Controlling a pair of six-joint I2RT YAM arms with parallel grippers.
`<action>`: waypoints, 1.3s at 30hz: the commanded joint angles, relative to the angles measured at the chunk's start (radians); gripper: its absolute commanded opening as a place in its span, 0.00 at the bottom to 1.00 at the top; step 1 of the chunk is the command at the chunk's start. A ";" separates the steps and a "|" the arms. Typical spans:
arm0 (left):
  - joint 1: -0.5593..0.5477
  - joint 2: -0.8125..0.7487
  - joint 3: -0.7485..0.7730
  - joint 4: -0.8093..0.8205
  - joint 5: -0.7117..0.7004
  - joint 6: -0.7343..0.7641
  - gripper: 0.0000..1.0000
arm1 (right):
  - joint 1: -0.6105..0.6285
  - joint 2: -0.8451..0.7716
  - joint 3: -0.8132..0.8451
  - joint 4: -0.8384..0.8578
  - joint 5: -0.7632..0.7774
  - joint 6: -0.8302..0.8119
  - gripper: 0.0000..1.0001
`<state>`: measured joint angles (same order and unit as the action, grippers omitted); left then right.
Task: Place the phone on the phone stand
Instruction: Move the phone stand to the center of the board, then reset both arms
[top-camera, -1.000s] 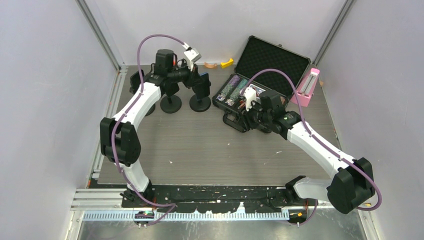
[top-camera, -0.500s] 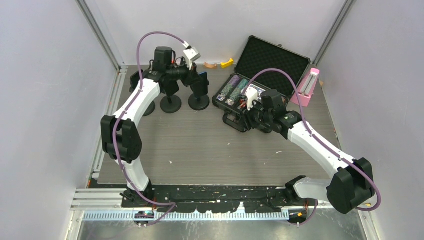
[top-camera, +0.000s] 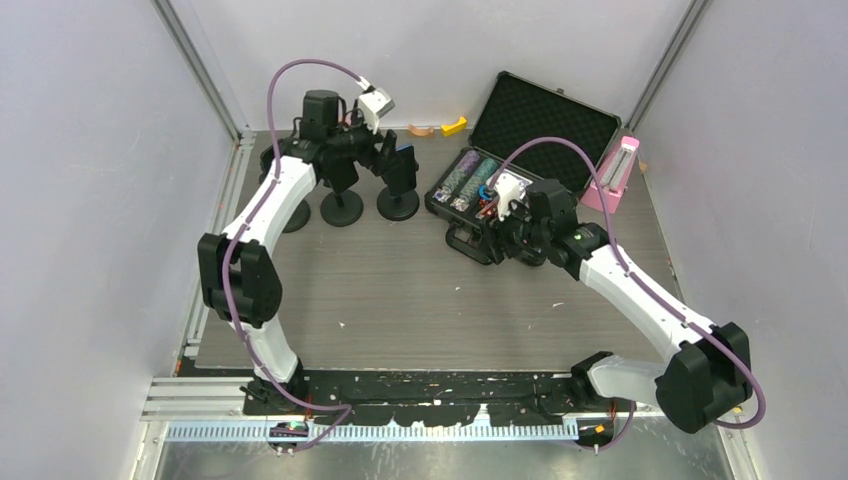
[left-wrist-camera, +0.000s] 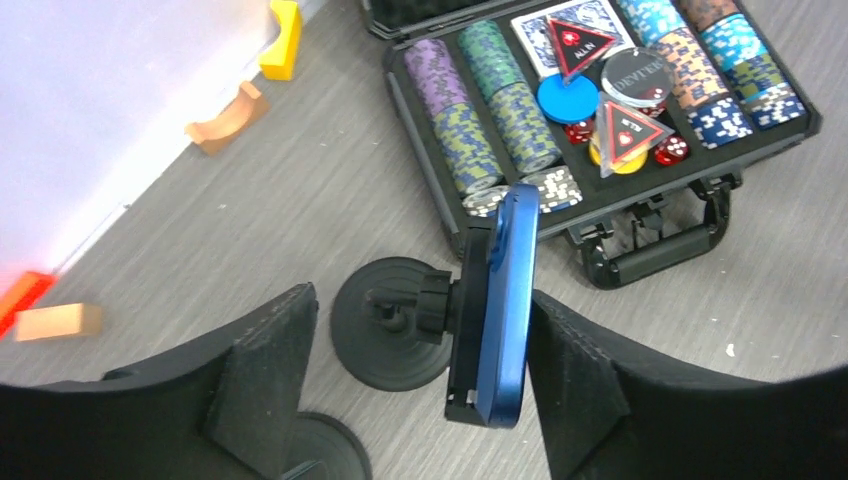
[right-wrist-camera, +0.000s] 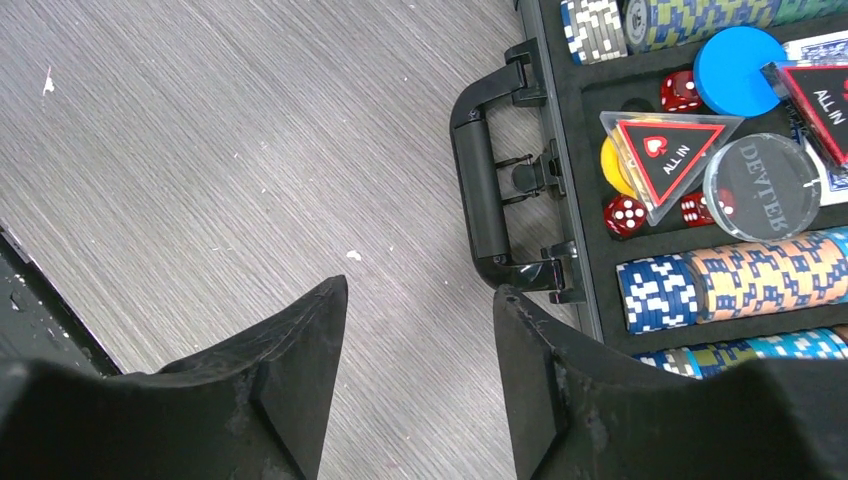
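The grey wood-grain table (top-camera: 400, 290) carries an open black poker-chip case (top-camera: 545, 125) at the far right, its chip rows and dice showing. The right gripper (right-wrist-camera: 420, 290) hangs over bare table just beside the case's handle, jaws parted with nothing between them.

At the far left, the left gripper (left-wrist-camera: 420, 300) straddles a black round-based phone stand (left-wrist-camera: 385, 320). Its jaws are apart: the left pad is well clear, the right pad is just beside the phone's edge, and I cannot tell whether it touches. Two similar black stands (top-camera: 343, 207) sit further left, bare.

The slim blue phone (left-wrist-camera: 505, 300) stands on edge against the stand's head, off the table and seemingly carried by the mount alone.

The placing looks essentially done. What remains, I judge, is drawing the left arm away without nudging the phone off.
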<state>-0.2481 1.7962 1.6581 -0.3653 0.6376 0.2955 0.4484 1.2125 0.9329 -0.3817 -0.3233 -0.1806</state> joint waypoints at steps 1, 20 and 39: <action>0.007 -0.152 -0.006 0.043 -0.093 -0.035 0.81 | -0.008 -0.071 0.053 -0.014 0.015 0.004 0.63; 0.121 -1.088 -0.669 -0.178 -0.570 -0.112 1.00 | -0.041 -0.374 -0.031 -0.185 0.365 0.059 0.97; 0.170 -1.366 -0.847 -0.268 -0.468 -0.164 1.00 | -0.140 -0.665 -0.132 -0.108 0.309 0.090 0.99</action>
<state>-0.0917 0.4362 0.8211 -0.6426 0.1291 0.1390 0.3122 0.5793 0.8173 -0.5499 -0.0536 -0.0982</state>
